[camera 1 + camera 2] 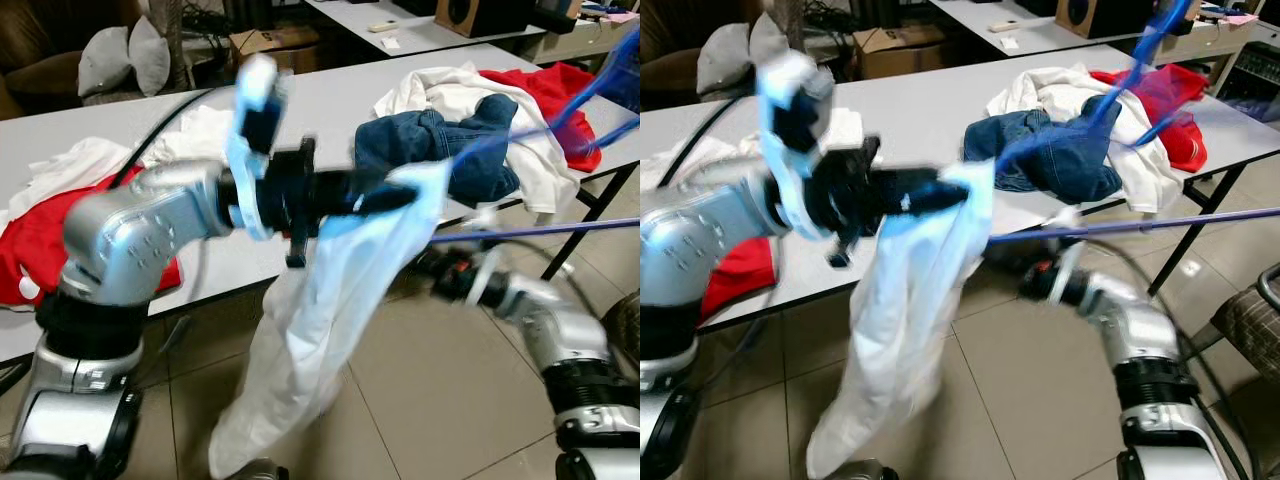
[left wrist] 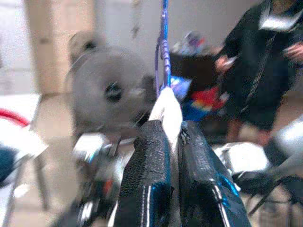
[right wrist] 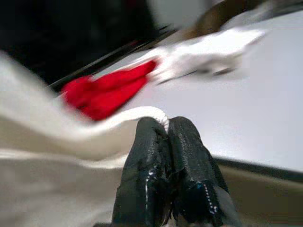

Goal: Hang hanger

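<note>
white garment [image 1: 310,330], one, clamped in both our left gripper [image 2: 171,124] and right gripper [image 3: 166,124]; one blue hanger [image 1: 520,135]; grey table [image 1: 330,95], tiled floor [image 1: 440,400].

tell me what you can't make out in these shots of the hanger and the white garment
- Blue hanger: motion-blurred in both eye views; its hook runs off the top edge.
- White garment: its type is unclear; blur smears its outline and its lower end meets the bottom edge.
- Left gripper: black fingers pinch white cloth; how much cloth is hidden between them.
- Right gripper: shut on a white edge, blurred.
- Person: blurred, cut off by the top edge.
</note>
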`<state>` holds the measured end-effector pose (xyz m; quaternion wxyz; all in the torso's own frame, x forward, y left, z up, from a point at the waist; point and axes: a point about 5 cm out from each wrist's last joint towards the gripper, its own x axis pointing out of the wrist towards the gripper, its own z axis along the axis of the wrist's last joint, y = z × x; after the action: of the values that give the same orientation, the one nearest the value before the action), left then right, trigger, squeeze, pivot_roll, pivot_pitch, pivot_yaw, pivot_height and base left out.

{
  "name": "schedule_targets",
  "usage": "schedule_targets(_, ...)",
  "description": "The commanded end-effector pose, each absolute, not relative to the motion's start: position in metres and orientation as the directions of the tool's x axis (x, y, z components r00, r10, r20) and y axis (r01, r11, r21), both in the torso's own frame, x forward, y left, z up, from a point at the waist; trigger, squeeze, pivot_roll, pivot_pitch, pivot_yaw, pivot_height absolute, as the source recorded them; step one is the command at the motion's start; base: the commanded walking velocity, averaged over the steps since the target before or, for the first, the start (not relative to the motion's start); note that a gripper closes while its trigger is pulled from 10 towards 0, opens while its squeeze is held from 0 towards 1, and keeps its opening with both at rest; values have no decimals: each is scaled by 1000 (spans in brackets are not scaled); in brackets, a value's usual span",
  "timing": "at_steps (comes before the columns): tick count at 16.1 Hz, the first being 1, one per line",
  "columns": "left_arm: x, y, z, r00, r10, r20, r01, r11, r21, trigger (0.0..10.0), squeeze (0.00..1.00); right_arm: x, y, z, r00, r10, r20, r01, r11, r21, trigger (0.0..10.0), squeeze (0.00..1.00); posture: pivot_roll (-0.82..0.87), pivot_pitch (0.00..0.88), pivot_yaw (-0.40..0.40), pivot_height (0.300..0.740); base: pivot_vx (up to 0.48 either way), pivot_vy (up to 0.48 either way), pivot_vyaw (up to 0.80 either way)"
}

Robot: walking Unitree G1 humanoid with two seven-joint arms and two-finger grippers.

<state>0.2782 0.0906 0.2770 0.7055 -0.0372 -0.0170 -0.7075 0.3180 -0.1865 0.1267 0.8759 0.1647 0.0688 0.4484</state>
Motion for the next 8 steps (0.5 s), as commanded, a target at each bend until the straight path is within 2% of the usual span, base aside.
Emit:
schedule_targets(1,282,91,271,62,-997,42,998,63,13,0,0,324,-198,144,671,736,93,-719,616,322,0,0,-24,0,17,740,0,0,0)
schedule_targets(4,287,105,254,225,-974,12,972,225,61,0,0,317,-220,162,781,587,211,-620,690,373,0,0,-37,0,14,740,0,0,0)
schedule_targets(8,291,117,246,364,-930,45,922,367,127,0,0,309,-248,156,892,396,219,-452,760,466,0,0,-40,0,9,740,0,0,0)
